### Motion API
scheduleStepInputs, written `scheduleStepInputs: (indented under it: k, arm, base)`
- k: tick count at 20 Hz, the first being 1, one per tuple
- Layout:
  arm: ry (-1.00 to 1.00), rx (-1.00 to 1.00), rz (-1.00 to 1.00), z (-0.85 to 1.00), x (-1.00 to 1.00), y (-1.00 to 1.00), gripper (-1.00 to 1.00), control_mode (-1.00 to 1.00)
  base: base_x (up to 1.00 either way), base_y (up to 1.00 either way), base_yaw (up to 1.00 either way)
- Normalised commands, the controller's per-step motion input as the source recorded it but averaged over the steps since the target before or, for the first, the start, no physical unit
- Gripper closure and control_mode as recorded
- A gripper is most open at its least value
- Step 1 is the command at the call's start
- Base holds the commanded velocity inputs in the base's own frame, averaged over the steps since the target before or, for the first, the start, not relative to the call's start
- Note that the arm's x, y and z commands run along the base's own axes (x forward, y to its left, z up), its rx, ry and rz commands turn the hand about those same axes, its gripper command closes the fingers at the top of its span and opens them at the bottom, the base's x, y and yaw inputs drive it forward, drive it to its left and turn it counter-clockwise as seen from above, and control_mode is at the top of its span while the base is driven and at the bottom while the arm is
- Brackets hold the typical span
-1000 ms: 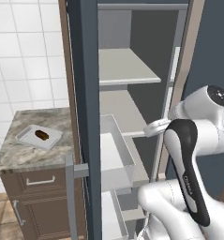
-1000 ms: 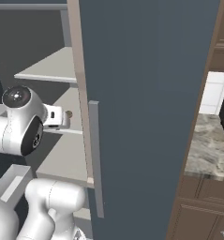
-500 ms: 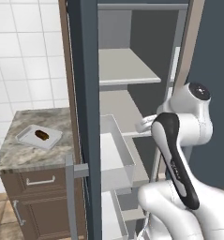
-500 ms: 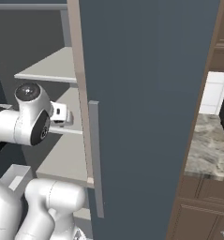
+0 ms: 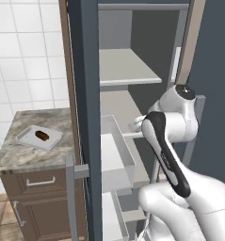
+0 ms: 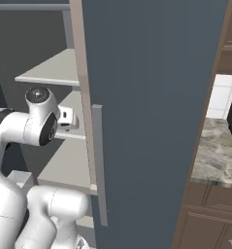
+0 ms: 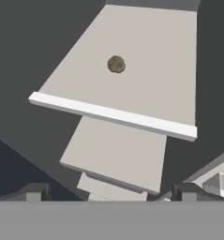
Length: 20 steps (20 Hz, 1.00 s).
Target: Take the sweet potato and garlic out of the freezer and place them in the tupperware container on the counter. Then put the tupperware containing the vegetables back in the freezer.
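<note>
The garlic [image 7: 116, 64], a small olive-tan lump, lies alone on a light grey shelf [image 7: 151, 89] of the freezer [image 5: 84, 70]. My gripper [image 7: 111, 192] hangs above and in front of that shelf, well short of the garlic, open with nothing between its fingertips [image 7: 36, 191]. In the left base view my arm [image 5: 168, 150] reaches into the open freezer at middle-shelf height. The sweet potato [image 5: 42, 136], a dark reddish-brown lump, rests inside the tupperware container [image 5: 25, 137], which sits on the counter [image 5: 20, 157] left of the freezer.
A white bin [image 5: 117, 157] juts out below the shelf near my arm. The door [image 6: 151, 97] with its grey bar handle [image 6: 99, 165] stands shut on my right. A second bar handle [image 5: 71, 188] sits beside the counter's brown cabinet [image 5: 38, 207].
My arm has swung further into the freezer, the wrist moving inward over the middle shelf. The gripper has stayed open. The tray and the sweet potato have not moved.
</note>
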Motion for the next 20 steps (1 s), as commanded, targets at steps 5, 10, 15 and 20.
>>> scheduleStepInputs:
  k: [5, 10, 15, 20]
  arm:
    - [0.04, 0.00, 0.00, -0.14, 0.31, 0.09, -1.00, -1.00]
    - [0.06, 0.00, 0.00, -0.04, 0.43, 0.08, -1.00, -1.00]
    - [0.00, 0.00, 0.00, -0.14, 0.43, 0.04, -1.00, -1.00]
    - [0.00, 0.00, 0.00, -0.29, 0.31, 0.04, -1.00, -1.00]
  base:
    - [0.00, 0.00, 0.00]
    - [0.00, 0.00, 0.00]
    - [0.00, 0.00, 0.00]
    - [0.00, 0.00, 0.00]
